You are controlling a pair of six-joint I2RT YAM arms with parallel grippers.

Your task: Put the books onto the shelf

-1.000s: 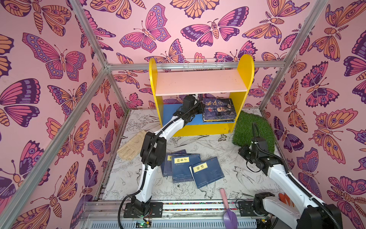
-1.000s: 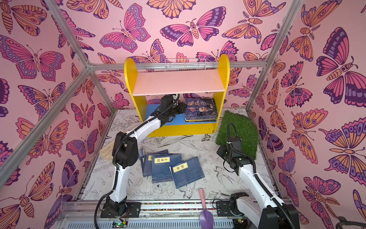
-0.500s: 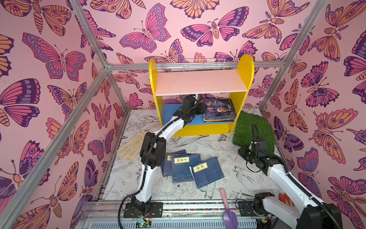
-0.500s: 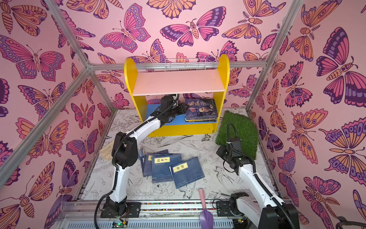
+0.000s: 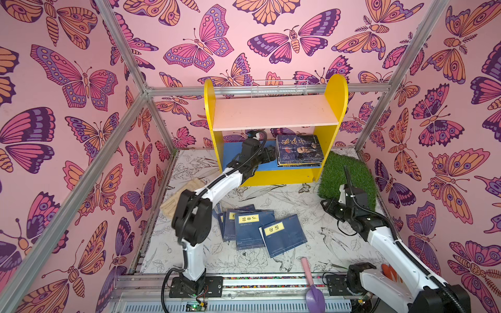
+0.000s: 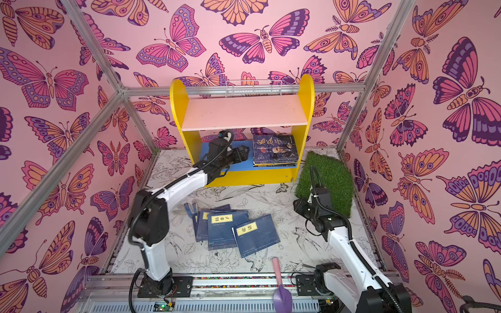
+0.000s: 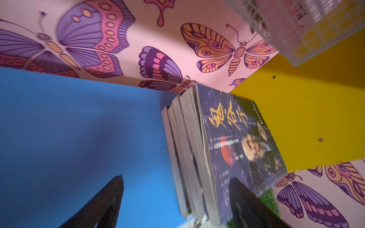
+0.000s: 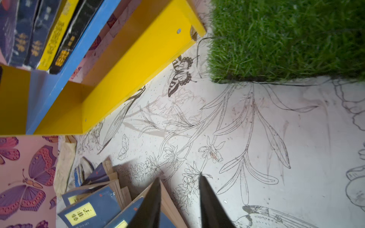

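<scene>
On the blue board [image 7: 69, 128] — glossy paperbacks [image 7: 237, 138]; left fingers [image 7: 106, 201] wide, right fingers [image 8: 150, 205] ajar, empty.

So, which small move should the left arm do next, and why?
Probably pull the left gripper straight back out of the shelf. Its jaws stand wide open at the edge of the stack of books, which lies flat on the blue lower board, so nothing is held. Several navy books lie on the table, waiting to be fetched.
</scene>
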